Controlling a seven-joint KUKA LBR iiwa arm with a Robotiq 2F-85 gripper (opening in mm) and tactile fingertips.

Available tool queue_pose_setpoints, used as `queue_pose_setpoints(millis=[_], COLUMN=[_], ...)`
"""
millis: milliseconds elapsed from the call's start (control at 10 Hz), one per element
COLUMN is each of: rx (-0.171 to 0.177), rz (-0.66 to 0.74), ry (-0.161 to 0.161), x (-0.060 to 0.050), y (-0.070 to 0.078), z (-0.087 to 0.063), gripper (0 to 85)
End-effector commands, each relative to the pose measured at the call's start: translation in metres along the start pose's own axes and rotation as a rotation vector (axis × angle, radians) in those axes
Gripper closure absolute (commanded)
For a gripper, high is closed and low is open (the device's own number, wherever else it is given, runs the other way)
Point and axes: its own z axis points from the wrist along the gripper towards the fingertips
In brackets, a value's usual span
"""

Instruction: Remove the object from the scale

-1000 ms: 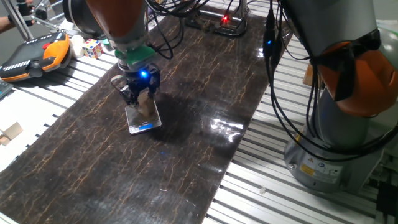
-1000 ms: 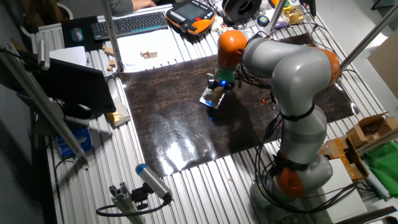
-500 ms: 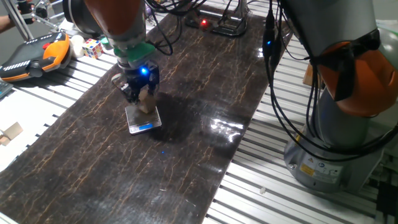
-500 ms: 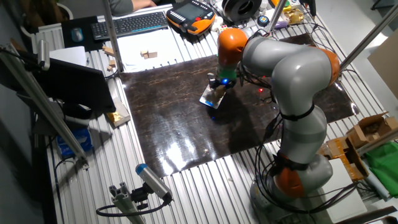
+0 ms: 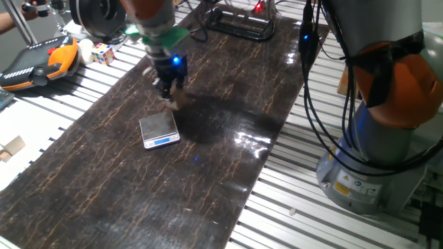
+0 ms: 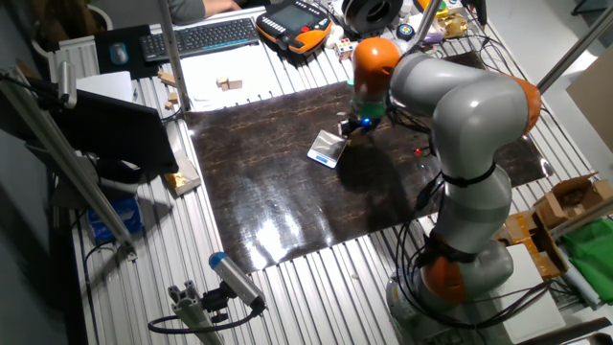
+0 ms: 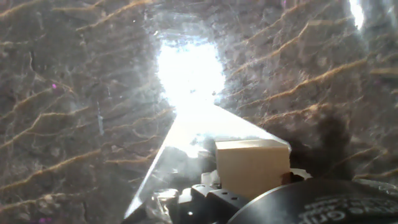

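The silver-grey scale [image 5: 159, 130] lies flat on the dark mat with its blue display at the near edge, and its plate is bare. It also shows in the other fixed view [image 6: 328, 149]. My gripper [image 5: 170, 92] hangs above the mat just behind and to the right of the scale, shut on the small tan wooden cube [image 5: 177, 101]. In the other fixed view the gripper [image 6: 356, 128] is to the right of the scale. In the hand view the cube [image 7: 252, 167] sits between the fingers, over a glaring corner of the scale [image 7: 199, 134].
A Rubik's cube [image 5: 104, 52] and an orange teach pendant [image 5: 38, 61] lie at the back left off the mat. A pale wooden block [image 5: 12, 146] lies at the left edge. Cables and a black frame [image 5: 239, 21] stand at the back. The robot base [image 5: 367, 159] is on the right.
My gripper has lifted the cube off the scale's plate and moved it back and to the right. The scale has stayed in place.
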Motion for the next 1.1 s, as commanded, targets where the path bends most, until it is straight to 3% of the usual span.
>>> queue_pose_setpoints(millis=[0, 400, 800, 1000], rx=[-0.001, 0.002, -0.002, 0.004], rz=[-0.023, -0.049, -0.041, -0.023], ry=[-0.001, -0.001, -0.001, -0.001], x=[0.0, 0.013, 0.015, 0.014], y=[-0.045, -0.063, -0.06, -0.058], z=[0.004, 0.018, 0.028, 0.03], gripper=[84.3, 84.3, 84.3, 78.3])
